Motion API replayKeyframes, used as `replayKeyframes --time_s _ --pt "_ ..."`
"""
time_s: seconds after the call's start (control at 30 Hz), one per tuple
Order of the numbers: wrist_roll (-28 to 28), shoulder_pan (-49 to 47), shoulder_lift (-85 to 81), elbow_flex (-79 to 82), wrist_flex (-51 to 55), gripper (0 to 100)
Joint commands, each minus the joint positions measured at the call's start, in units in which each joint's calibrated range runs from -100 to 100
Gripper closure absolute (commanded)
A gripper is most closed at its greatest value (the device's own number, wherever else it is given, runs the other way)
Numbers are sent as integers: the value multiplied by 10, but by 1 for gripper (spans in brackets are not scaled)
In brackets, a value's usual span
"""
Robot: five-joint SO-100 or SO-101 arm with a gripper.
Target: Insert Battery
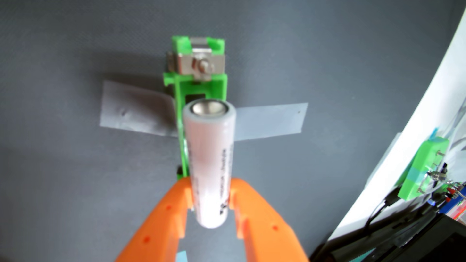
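Because its length must match the green holder [199, 83] at upper centre, the gripper [210, 199] clamps the white battery [209, 161] lengthwise above it.

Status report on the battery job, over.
Pincer shut on white battery, gripped near its lower end. Battery above green holder, roughly in line, not seated. Holder taped to grey mat. Nothing blocking the slot.

A single wrist camera looked steeply down along the orange fingers [174, 209] at the grey bench [63, 163], close enough that the white battery [210, 161] blurred mid-frame; the green holder [199, 83] lay beyond it, the bench's right edge curving under lens distortion.
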Motion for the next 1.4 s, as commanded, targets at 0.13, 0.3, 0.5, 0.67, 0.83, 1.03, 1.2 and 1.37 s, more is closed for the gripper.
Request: replayKeyframes --time_s 0.13,0.3,0.5,0.67,0.83,1.03,1.2,1.37 --pt "3 4 -14 1 -9 99" --pt "3 4 -15 11 -10 99" --pt "3 6 -15 11 -10 99" --pt "3 4 -15 11 -10 99" --pt "3 3 -15 11 -14 99" --pt "4 4 -16 18 -48 99" --pt "4 4 -16 21 -48 99" --pt "4 4 -15 23 -47 99"
